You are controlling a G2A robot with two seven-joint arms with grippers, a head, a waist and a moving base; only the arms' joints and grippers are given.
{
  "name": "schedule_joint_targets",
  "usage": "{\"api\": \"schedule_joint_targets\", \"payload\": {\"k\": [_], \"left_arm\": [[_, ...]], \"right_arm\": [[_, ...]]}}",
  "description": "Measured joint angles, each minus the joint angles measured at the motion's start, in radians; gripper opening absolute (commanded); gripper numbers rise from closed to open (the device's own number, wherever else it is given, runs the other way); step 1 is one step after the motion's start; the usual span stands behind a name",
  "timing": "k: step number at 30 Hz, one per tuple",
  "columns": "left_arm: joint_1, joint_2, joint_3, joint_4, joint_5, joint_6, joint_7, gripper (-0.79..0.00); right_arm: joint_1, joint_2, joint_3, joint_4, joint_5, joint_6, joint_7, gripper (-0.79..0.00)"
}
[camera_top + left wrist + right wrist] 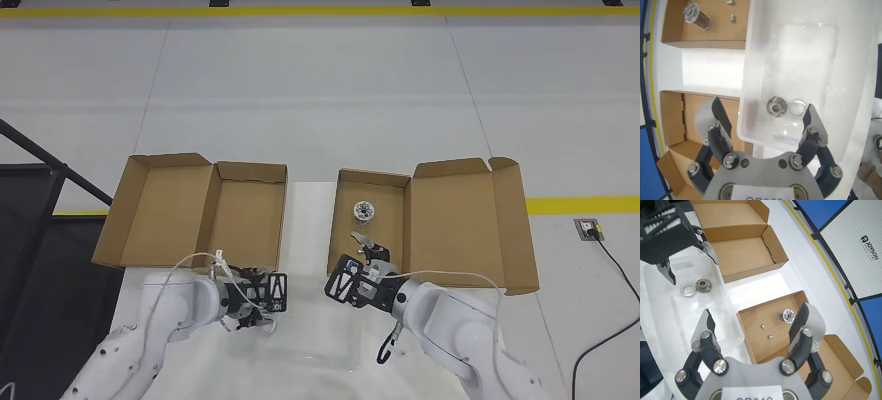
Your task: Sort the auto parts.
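Just ahead of the left tool [762, 103] lie flange [776, 108] and ring [796, 108].

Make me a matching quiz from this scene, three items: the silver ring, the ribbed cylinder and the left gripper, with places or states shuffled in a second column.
1. silver ring
2. ribbed cylinder
3. left gripper

A. in the cardboard box with two bolts
B. fingers open, over the clear tray
C. in the clear tray beside the grey hub

Pairs: 1-C, 2-A, 3-B
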Motion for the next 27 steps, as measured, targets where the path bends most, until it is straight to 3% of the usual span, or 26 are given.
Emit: {"api": "schedule_joint_targets", "payload": {"k": [4, 20, 27], "left_arm": [[-0.085, 0.04, 0.099, -0.006, -0.123, 0.0, -0.104, 0.0], [-0.082, 0.04, 0.098, -0.007, -0.111, 0.001, -0.102, 0.0], [-0.079, 0.047, 0.119, -0.067, -0.051, 0.0, -0.114, 0.0]], "right_arm": [[0.0, 0.0, 0.0, 0.0, 0.0, 0.0, 0.0, 0.0], [0.0, 0.0, 0.0, 0.0, 0.0, 0.0, 0.0, 0.0], [0.0, 0.0, 0.0, 0.0, 0.0, 0.0, 0.0, 0.0]]}}
